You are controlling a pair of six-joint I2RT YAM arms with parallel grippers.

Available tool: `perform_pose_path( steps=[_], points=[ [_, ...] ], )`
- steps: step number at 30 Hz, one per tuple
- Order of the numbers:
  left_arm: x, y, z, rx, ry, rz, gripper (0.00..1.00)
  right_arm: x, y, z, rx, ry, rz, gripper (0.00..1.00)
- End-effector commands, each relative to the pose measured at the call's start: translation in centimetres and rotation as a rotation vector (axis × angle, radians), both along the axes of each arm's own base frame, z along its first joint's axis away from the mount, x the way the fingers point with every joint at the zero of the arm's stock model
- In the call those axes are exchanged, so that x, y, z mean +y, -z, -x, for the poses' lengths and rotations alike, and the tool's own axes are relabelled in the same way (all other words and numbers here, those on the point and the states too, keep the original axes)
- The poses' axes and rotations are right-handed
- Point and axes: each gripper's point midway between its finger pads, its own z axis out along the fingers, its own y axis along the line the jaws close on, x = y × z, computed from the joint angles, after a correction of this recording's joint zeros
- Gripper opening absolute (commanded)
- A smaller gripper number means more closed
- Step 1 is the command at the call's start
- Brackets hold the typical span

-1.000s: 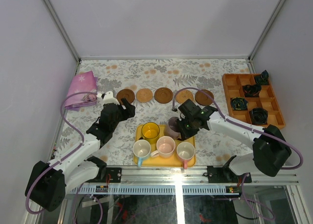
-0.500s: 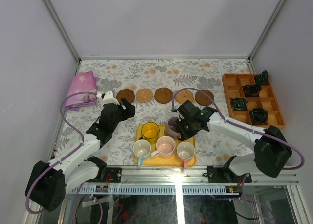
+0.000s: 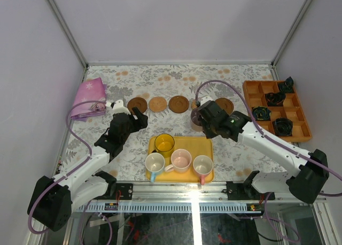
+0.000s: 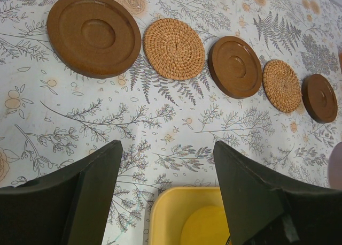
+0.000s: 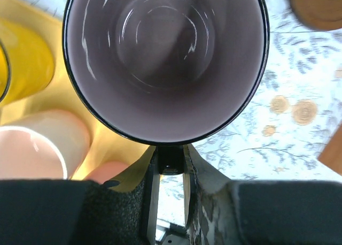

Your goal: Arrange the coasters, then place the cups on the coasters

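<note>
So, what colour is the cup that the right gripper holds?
Grey-purple cup, with a dark rim; the right wrist view shows it best.

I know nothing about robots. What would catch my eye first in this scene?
The right gripper clamps a grey-purple cup by its handle, just beyond the yellow tray and beside a row of five bare coasters. Four more cups sit on the tray.
</note>
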Motion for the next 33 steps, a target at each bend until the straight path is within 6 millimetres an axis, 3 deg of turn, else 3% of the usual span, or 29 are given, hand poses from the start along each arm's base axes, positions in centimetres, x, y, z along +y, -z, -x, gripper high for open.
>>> perform_pose_path(
  steps=[1,10,18,27,33],
  points=[
    [-0.5,-0.5,-0.2,-0.014,0.011,0.013,0.69,-1.4,-4.5,-3.9,-0.220,0.156,0.030,0.00],
    [-1.2,0.1,-0.1,0.006,0.040,0.027,0.69,-3.7,-6.1,-8.7,-0.371,0.327,0.226,0.00],
    [-1.7,0.9,-0.1,0.032,0.064,0.029,0.69,-5.9,-7.0,-13.9,-0.346,0.407,0.143,0.00],
    [-2.1,1.3,-0.7,0.049,0.075,0.013,0.69,-9.1,-2.6,-18.0,-0.225,0.471,0.095,0.00],
    [-2.0,1.2,-0.8,0.050,0.075,0.001,0.69,-10.1,-0.1,-18.9,-0.167,0.497,0.072,0.00]
  ],
)
